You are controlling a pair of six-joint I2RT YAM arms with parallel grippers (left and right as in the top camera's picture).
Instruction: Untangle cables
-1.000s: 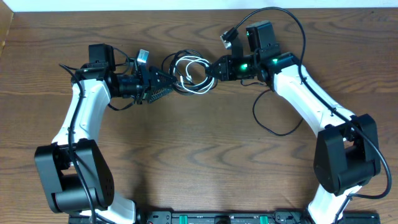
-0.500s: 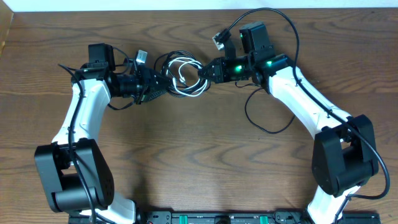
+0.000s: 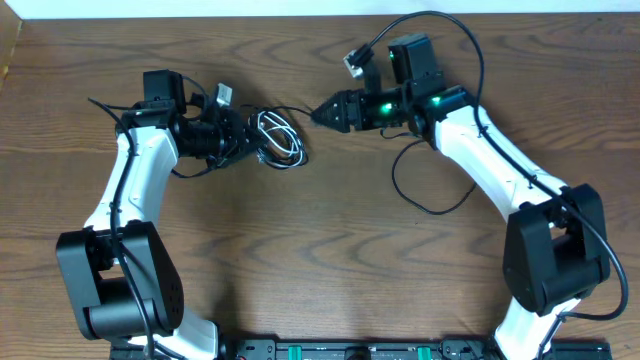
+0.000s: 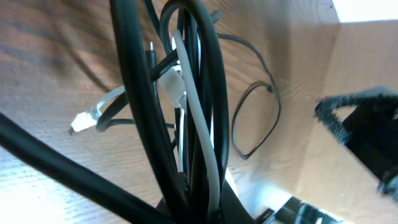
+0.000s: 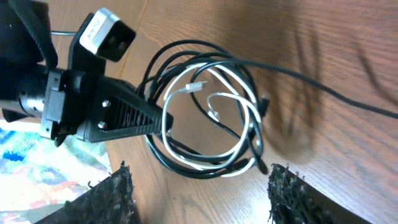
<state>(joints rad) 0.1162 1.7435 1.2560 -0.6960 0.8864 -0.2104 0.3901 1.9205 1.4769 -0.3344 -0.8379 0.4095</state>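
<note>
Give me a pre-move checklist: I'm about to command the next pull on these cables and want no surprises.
1. Left gripper shut on the cables: ok.
2. Right gripper open and clear of them: ok.
3. White cable separated from the black cables: not ok, loops intertwined.
4. Plug ends free of snags: cannot tell.

The overhead camera looked straight down on the whole table (image 3: 320,260). The left wrist camera sat very close against the cables (image 4: 198,130). The right wrist camera viewed them from farther back, between its own fingers (image 5: 115,199). All three views shared the cables.
</note>
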